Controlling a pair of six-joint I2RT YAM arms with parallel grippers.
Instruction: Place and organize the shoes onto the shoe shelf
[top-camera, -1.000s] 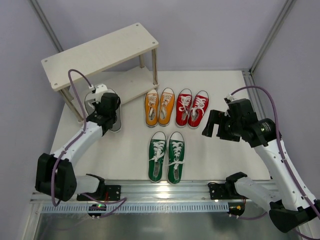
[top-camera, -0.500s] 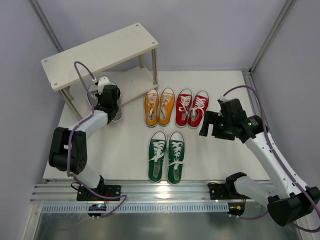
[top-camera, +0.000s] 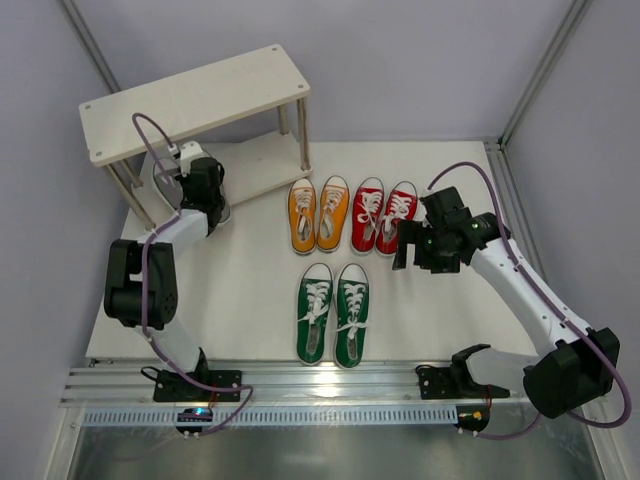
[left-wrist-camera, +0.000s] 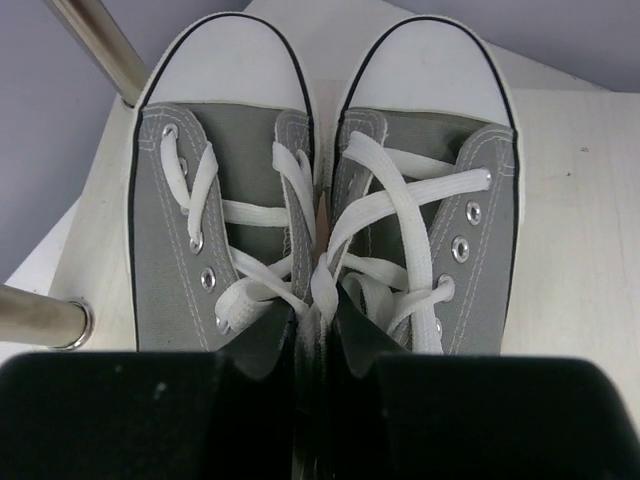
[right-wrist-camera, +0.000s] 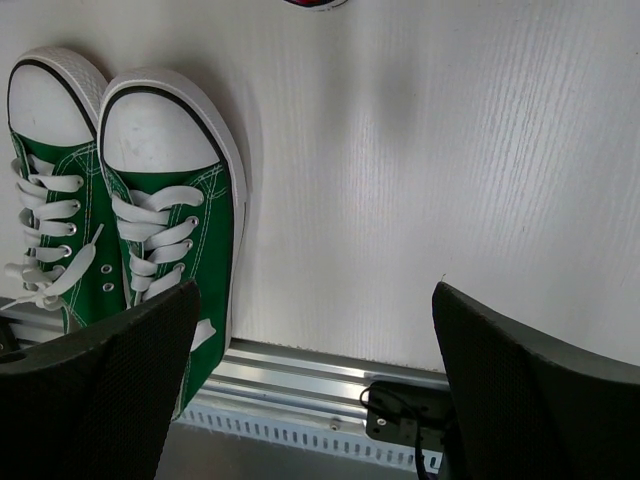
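The left tool (left-wrist-camera: 315, 325) is closed on the grey shoes (left-wrist-camera: 225, 200). Its two black fingers (left-wrist-camera: 262, 350) stand close together in the gap between the pair and pinch the inner sides of both shoes, just behind the laces. The white toe caps point straight ahead, away from the tool. The pair rests on the lower board (left-wrist-camera: 575, 220) of the shelf (top-camera: 195, 100). Two round posts (left-wrist-camera: 95, 40) stand at the left of the tool, one near the toe caps and one near the fingers.

The right tool (right-wrist-camera: 315, 395) is wide open and holds nothing; its fingers (right-wrist-camera: 100, 400) stand far apart at the two sides of the wrist view. It hangs above the bare desk (right-wrist-camera: 400, 150), and the metal rail (right-wrist-camera: 300, 370) at the desk edge is some way off from it. The green shoes (right-wrist-camera: 150, 220) lie on the desk at the left of this tool, side by side and touching. In the top view the red shoes (top-camera: 383, 215) lie just beside the same tool, and the orange shoes (top-camera: 318, 213) lie beyond the red ones, farther from it. These three pairs are on the desk, not on the shelf.
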